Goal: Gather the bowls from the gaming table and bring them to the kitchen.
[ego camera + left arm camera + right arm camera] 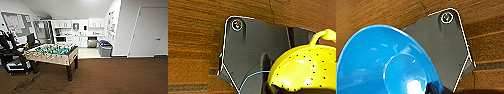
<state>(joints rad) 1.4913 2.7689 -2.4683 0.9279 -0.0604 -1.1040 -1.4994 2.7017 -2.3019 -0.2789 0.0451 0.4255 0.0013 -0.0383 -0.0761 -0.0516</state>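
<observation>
A yellow-green bowl point(303, 70) with small holes and a loop handle hangs over the brown carpet in the left wrist view, and my left gripper point(269, 87) is shut on its rim. In the right wrist view a blue bowl point(383, 65) hangs above the same carpet, with my right gripper point(432, 88) shut on its edge. The kitchen point(75, 35) lies straight ahead at the back of the room in the head view, with white cabinets and a pale floor. The gaming table is in view.
A table-football table point(53, 53) stands on the carpet at left centre, between me and the kitchen. A desk with a monitor point(31, 40) and a black chair are at the far left. Grey bins point(105, 48) stand to the right of the kitchen entrance. A white door point(150, 32) is on the right.
</observation>
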